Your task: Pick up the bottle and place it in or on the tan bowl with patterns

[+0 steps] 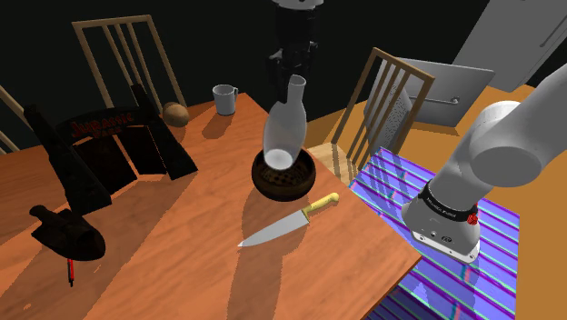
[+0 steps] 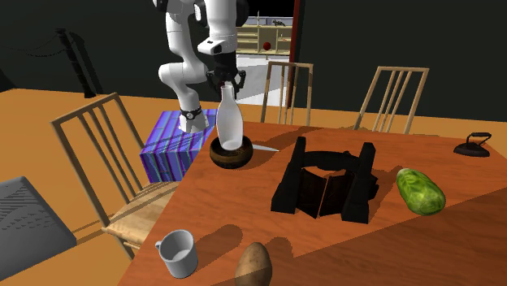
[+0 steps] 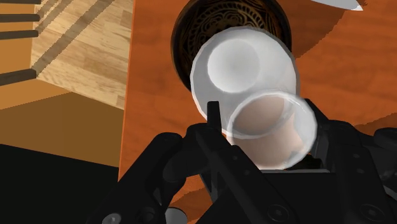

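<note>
A clear, pale glass bottle (image 1: 283, 127) stands with its base inside the dark brown patterned bowl (image 1: 300, 182), near the table edge that faces the stand. It leans a little. My black gripper (image 1: 295, 84) comes down from above and is shut on the bottle's neck. From the second exterior view the bottle (image 2: 230, 122) rises out of the bowl (image 2: 231, 156) with the gripper (image 2: 228, 84) clasping its top. Along the hand, the bottle's mouth (image 3: 270, 118) sits between the two fingers, one on each side. The bowl's patterned inside (image 3: 222, 25) shows beyond.
A yellow-handled knife (image 1: 289, 221) lies just in front of the bowl. A mug (image 1: 224, 99), a brown potato-like lump (image 1: 175, 114), a black rack (image 1: 118, 145) and a black iron (image 1: 68, 235) stand farther off. Wooden chairs (image 1: 377, 109) ring the table. A green vegetable (image 2: 420, 191) lies beyond the rack.
</note>
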You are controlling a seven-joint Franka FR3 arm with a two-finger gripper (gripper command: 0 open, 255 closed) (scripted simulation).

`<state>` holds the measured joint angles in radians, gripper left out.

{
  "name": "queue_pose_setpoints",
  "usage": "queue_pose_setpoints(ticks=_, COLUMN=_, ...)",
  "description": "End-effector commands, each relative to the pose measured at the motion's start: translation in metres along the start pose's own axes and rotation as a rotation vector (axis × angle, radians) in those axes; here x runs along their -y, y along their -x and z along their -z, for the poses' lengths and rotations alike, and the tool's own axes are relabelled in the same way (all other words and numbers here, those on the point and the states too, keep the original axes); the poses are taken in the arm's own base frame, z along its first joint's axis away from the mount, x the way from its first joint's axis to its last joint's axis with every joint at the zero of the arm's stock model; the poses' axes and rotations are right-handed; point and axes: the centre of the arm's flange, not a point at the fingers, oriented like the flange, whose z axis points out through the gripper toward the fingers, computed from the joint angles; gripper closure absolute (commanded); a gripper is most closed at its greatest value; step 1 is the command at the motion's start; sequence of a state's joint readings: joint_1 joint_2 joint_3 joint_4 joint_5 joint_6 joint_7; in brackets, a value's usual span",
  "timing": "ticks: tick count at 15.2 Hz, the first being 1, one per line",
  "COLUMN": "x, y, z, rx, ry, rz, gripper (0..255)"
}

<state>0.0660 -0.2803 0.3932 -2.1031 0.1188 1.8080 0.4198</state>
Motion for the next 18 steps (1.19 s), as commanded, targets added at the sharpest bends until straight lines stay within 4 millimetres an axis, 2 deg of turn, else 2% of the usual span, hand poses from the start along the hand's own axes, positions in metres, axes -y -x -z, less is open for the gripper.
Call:
queue_pose_setpoints(ticks=1, x=0.000, y=0.000, z=-0.003, rx=-0.001, ry=0.000, rz=0.000, gripper=255)
queue_pose_setpoints(ticks=7, x=0.000, y=0.000, z=-0.003, rx=-0.001, ry=0.000, rz=0.000, gripper=255)
queue_pose_setpoints(ticks=8, x=0.000, y=0.000, z=-0.003, rx=-0.001, ry=0.000, rz=0.000, gripper=0)
queue_pose_setpoints(ticks=13, x=0.000, y=0.000, z=-0.003, rx=-0.001, ry=0.000, rz=0.000, gripper=0)
queue_pose_setpoints(ticks=17, x=0.000, y=0.000, z=0.047, rx=-0.001, ry=0.000, rz=0.000, gripper=0)
queue_pose_setpoints(ticks=18, x=0.000, y=0.000, z=0.047, rx=-0.001, ry=0.000, rz=0.000, gripper=0)
